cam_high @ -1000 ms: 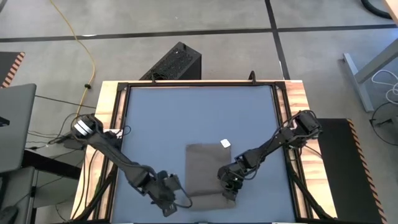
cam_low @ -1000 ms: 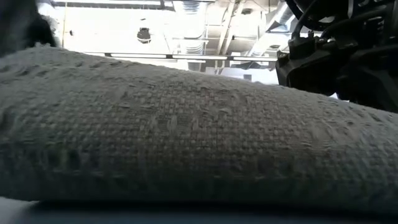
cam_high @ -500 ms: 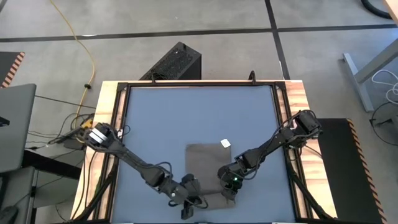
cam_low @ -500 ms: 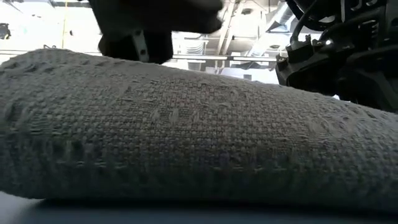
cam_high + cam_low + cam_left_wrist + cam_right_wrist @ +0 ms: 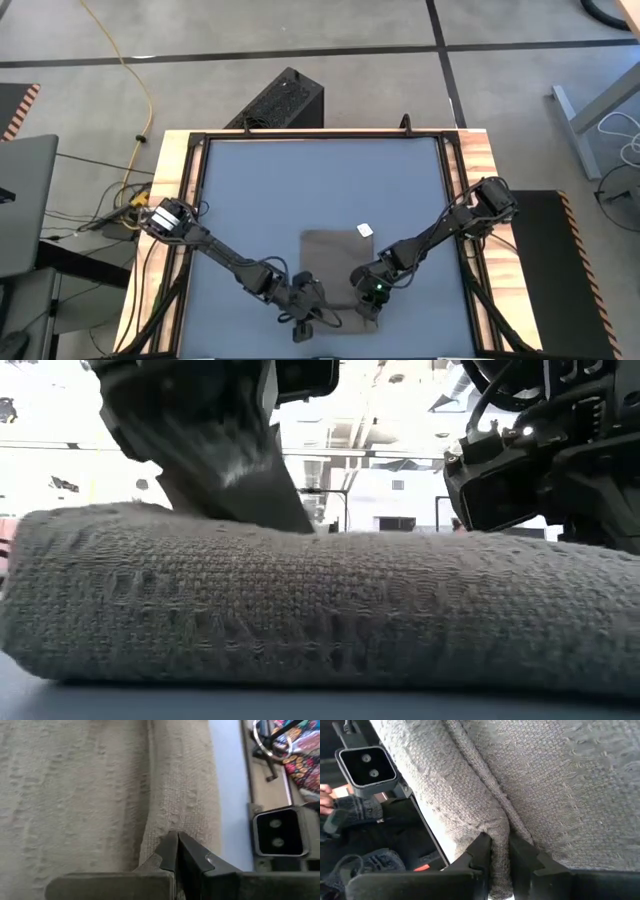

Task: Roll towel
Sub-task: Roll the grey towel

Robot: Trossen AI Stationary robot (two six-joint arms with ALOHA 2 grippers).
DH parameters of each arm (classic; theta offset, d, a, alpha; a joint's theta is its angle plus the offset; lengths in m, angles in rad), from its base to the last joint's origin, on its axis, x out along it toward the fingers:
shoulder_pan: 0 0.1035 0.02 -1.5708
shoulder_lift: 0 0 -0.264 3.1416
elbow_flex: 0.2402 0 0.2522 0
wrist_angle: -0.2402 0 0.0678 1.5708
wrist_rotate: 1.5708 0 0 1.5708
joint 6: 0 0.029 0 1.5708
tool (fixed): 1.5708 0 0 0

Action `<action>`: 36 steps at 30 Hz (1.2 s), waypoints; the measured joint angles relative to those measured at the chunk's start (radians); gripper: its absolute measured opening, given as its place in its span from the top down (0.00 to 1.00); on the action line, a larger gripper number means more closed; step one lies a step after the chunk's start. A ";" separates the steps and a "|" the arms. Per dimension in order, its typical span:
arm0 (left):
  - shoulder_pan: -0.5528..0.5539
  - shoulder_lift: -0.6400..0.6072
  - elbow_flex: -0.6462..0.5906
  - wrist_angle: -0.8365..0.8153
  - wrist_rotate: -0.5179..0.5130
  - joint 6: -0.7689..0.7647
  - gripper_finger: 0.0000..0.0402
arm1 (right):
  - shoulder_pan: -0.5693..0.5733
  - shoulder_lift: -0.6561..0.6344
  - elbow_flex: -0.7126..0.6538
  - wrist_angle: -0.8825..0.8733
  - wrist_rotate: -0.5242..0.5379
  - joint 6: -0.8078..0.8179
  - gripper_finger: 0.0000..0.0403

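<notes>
The towel (image 5: 330, 270) lies on the blue table (image 5: 300, 190) near its front edge, a little right of the middle, with its small white tag (image 5: 363, 231) at the far right corner. The near edge of the cloth is turned up into a thick roll (image 5: 320, 615) that fills the low view from side to side.

Both arms reach in to that rolled front edge. The left gripper (image 5: 303, 300) sits at the left end of the roll, and in its own wrist view the 2 dark fingers (image 5: 172, 852) are pressed together against the fold, with a thin bit of cloth seemingly caught between them. The right gripper (image 5: 371, 294) is at the right end of the roll, and its fingers (image 5: 480, 852) are part open around a ridge of the bunched cloth that stands up between them.

A small black camera box (image 5: 279, 832) sits at the table's edge just beyond the roll.
</notes>
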 joint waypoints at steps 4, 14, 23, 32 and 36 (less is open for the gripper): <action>0.004 0.000 0.000 -0.033 -0.002 0.015 1.00 | -0.009 0.000 0.001 -0.004 -0.018 0.054 0.78; 0.005 0.046 0.001 -0.004 -0.010 0.026 1.00 | -0.010 -0.039 0.004 -0.038 -0.060 0.106 0.49; 0.028 0.066 0.002 -0.027 -0.009 0.035 1.00 | -0.017 -0.199 -0.001 -0.286 -0.005 0.081 0.47; 0.076 0.066 0.000 -0.039 0.038 0.045 1.00 | 0.023 -0.383 -0.001 -0.452 0.115 0.015 0.47; 0.088 0.066 0.000 -0.042 0.070 0.048 1.00 | 0.119 -0.455 0.000 -0.324 0.326 -0.107 0.47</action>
